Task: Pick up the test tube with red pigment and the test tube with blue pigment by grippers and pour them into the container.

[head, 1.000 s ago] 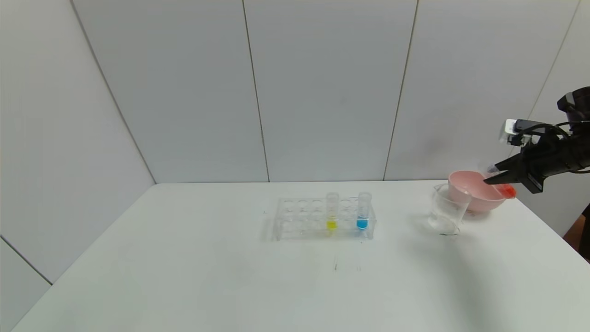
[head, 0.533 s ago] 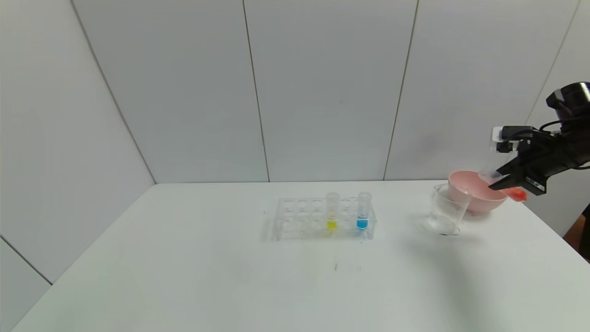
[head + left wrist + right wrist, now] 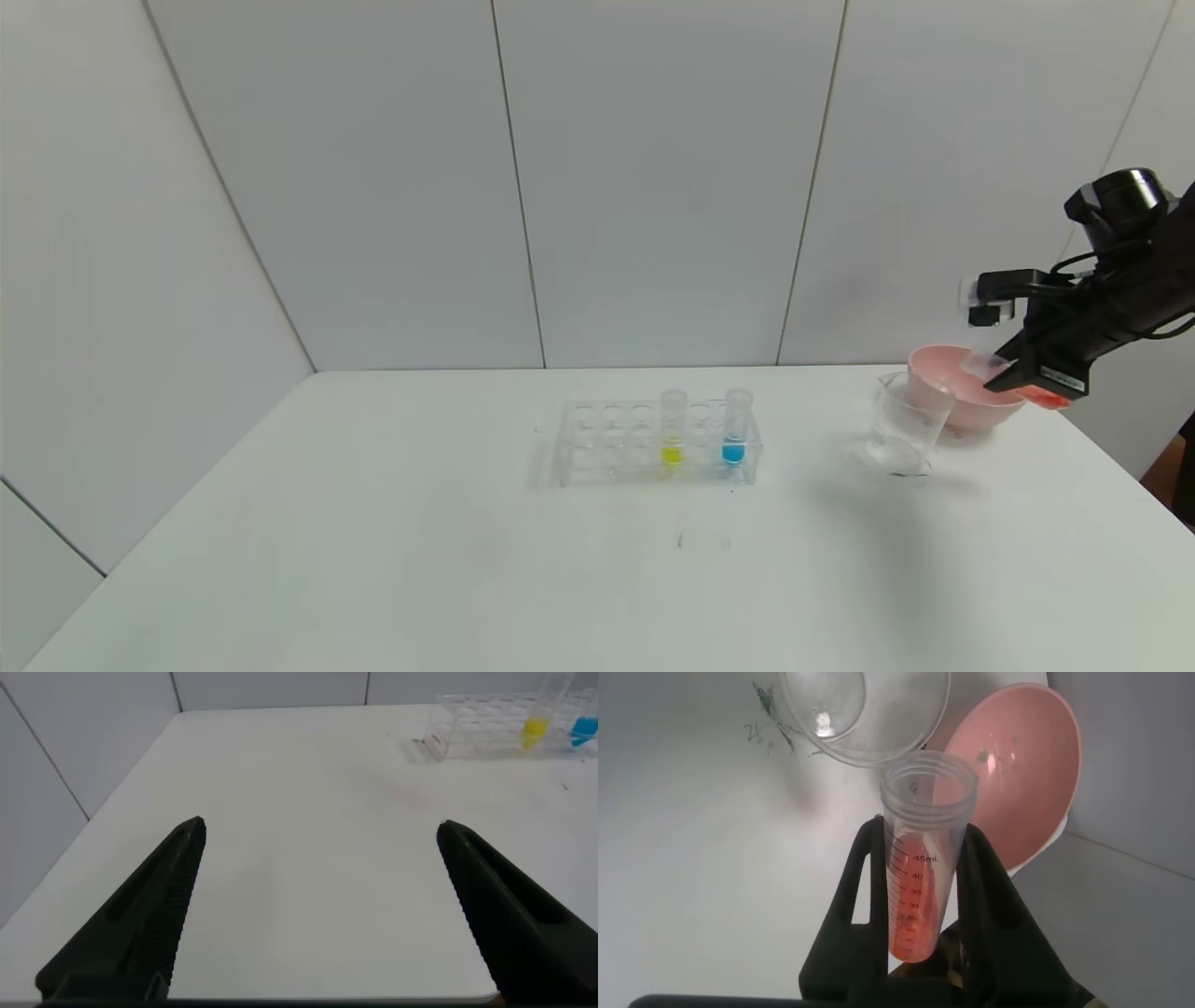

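The right tool (image 3: 1001, 371) grips the test tube with red pigment (image 3: 921, 859), tilted above the pink bowl (image 3: 952, 392) at the bench's (image 3: 467, 560) far right. The container (image 3: 904, 425) stands just left of the bowl; the test tube with blue pigment (image 3: 735, 429) sits in the rack (image 3: 607, 443) mid-bench. The left tool (image 3: 318, 905) hovers open over the left side

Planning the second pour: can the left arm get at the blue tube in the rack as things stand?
Probably yes: the left gripper is open, with bare table between it and the blue tube, which stands upright in the rack beside the yellow tube.
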